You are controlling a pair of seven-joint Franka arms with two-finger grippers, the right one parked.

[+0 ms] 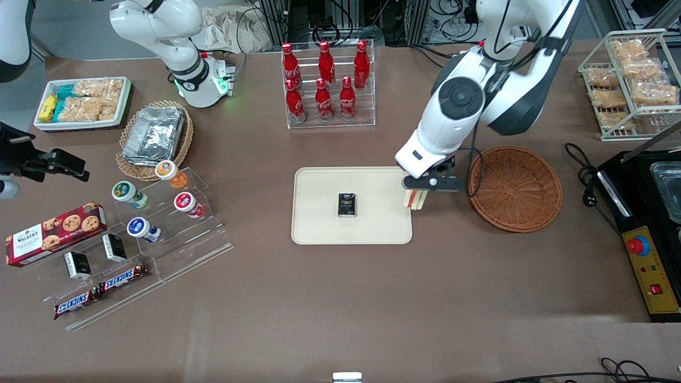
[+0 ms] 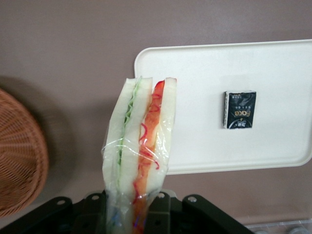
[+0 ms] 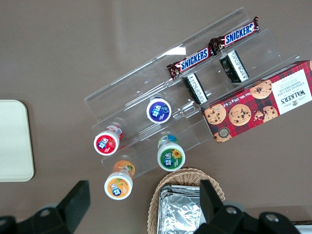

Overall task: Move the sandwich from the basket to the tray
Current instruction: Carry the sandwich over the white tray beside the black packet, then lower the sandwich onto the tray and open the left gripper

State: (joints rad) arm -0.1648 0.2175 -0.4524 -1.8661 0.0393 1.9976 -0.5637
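One sandwich (image 2: 139, 146) in gripper (image 1: 417, 196) fingers; two wicker baskets; one tray (image 1: 319, 213).

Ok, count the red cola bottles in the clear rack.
6. The cola bottles stand in the clear rack: three in the row nearer the front camera, three on the step above. None looks hidden.

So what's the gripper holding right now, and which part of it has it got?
The gripper holds the sandwich by one narrow end of the wrapped wedge, filling edge showing, at the tray rim nearest the empty basket.
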